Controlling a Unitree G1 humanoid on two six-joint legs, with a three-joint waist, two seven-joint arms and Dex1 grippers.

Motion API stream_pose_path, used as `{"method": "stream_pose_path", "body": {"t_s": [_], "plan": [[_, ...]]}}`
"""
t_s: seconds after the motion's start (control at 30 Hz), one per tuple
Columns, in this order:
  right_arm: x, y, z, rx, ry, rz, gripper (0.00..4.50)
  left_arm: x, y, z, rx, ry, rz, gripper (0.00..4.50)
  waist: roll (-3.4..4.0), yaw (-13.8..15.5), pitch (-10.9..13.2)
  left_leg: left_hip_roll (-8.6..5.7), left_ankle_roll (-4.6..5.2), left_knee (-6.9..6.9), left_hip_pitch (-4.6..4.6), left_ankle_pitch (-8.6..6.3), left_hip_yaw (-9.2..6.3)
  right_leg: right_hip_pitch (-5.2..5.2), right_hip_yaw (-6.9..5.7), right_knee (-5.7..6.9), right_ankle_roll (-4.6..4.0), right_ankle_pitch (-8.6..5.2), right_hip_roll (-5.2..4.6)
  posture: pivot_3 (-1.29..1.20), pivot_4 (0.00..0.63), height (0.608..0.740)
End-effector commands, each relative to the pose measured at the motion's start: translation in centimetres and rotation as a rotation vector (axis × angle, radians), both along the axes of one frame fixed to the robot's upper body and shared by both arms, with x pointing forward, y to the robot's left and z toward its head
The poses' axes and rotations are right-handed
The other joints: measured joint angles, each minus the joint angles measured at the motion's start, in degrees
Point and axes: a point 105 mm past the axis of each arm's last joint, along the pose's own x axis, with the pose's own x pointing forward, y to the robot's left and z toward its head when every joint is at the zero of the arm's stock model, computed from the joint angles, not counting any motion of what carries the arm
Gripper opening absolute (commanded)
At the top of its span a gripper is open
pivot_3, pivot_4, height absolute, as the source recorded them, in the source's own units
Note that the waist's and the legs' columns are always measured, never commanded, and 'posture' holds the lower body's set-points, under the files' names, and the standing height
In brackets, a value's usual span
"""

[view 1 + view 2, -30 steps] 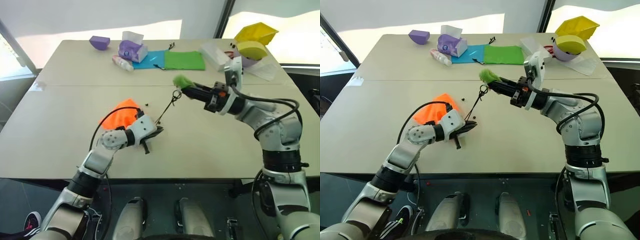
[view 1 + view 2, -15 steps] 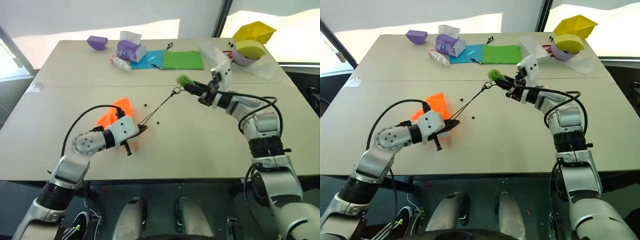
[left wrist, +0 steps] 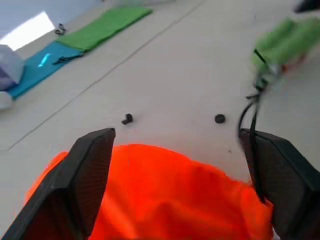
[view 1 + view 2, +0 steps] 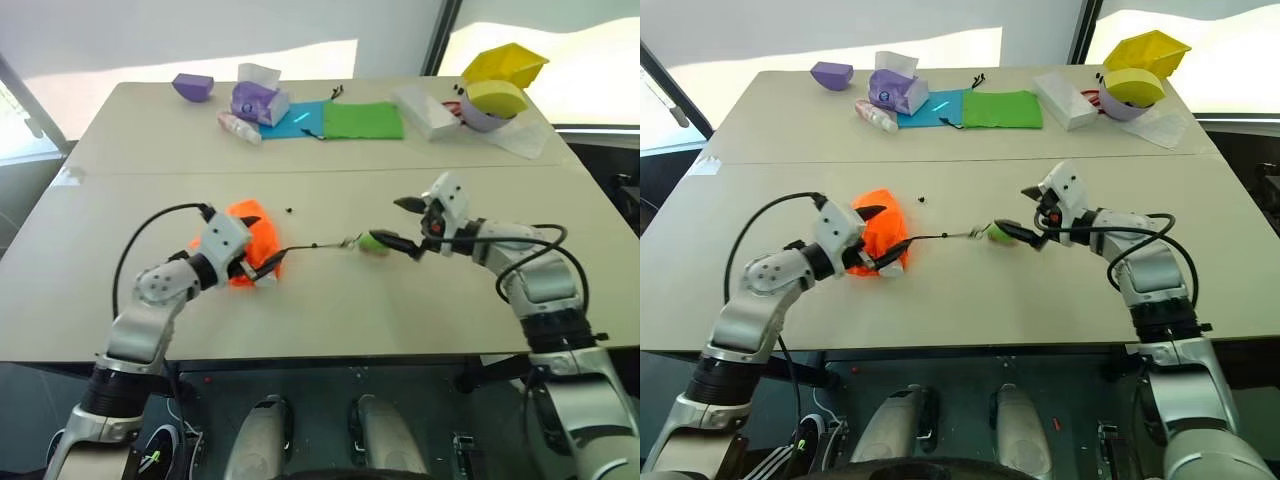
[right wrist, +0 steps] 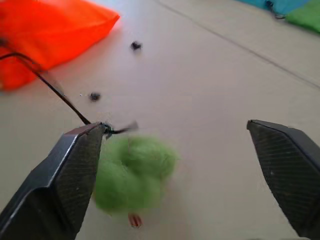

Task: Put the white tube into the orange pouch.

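on the beige table [image 4: 400,290], both grippers open
left gripper [image 4: 250,240] around bright orange fabric pouch [image 4: 258,228]; right gripper [image 4: 397,222] above fuzzy lime-green cord end [image 4: 373,242]

The two eye views look forward and down over the whole table [image 4: 400,290]. Each wrist view sits close above it; both share the orange pouch [image 3: 150,190].

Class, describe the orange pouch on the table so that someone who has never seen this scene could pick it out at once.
Start at the big beige table and look at its near half, towards the left. The orange pouch lies there, crumpled, by the left claw, a thin black cord running from it to a fuzzy lime-green tassel. Unlike the flat green pouch and blue pouch at the far edge, it is bright orange and bunched up.
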Motion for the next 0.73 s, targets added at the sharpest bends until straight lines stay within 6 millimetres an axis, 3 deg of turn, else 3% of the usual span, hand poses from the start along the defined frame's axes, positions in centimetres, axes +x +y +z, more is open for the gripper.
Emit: {"method": "stream_pose_path", "body": {"t_s": [0.03, 0.13, 0.23, 0.37, 0.6, 0.73], "plan": [[-0.1, -0.9, 0.9, -0.108, -0.111, 0.034, 4.46, -0.8, 2.0, 2.7, -0.114, -0.06, 0.024, 3.91, 0.0, -0.2, 0.0, 0.0, 0.0, 0.0, 0.0, 0.0, 0.01, 0.0, 0.01, -0.02, 0.0, 0.0, 0.0, 0.0, 0.15, 0.74], [0.3, -2.6, 1.5, -0.125, -0.102, 0.003, 4.46, -0.6, 5.0, 3.4, -0.198, -0.044, 0.135, 3.91, -0.01, 0.0, 0.0, -0.01, 0.0, 0.04, 0.0, 0.0, 0.06, 0.01, 0.03, -0.03, 0.01, 0.0, -0.01, 0.0, 0.15, 0.74], [-0.9, -2.9, 1.3, -0.193, -0.107, 0.094, 4.46, -1.2, 5.9, 3.7, -0.209, -0.048, 0.147, 3.91, -0.01, 0.0, 0.0, -0.01, 0.0, 0.05, 0.06, 0.0, 0.06, 0.07, 0.03, -0.03, 0.0, 0.0, -0.01, 0.0, 0.15, 0.74], [-0.8, -1.6, 4.1, 0.048, -0.089, 0.086, 4.46, -2.0, 8.2, 2.9, -0.178, -0.031, 0.244, 3.91, -0.02, -0.2, 0.0, 0.0, 0.0, 0.01, 0.07, 0.0, 0.06, 0.11, 0.04, -0.11, 0.0, 0.0, -0.02, 0.0, 0.15, 0.74], [-5.2, 1.9, 2.2, 0.206, 0.012, 0.197, 4.46, -3.9, 10.5, 1.4, -0.227, 0.013, 0.326, 3.91, -0.08, 0.3, 0.0, 0.06, -0.02, -0.13, 0.08, -0.01, -0.04, 0.12, 0.02, -0.17, -0.15, -0.08, -0.08, 0.0, 0.15, 0.74], [-5.0, 2.3, 2.2, 0.195, 0.006, 0.184, 4.46, -4.6, 10.2, 0.6, -0.218, 0.042, 0.3, 3.91, -0.01, 0.1, 0.0, 0.02, -0.04, -0.07, -0.03, -0.02, 0.02, 0.06, 0.06, -0.29, -0.36, -0.08, -0.21, 0.0, 0.15, 0.74]]}}
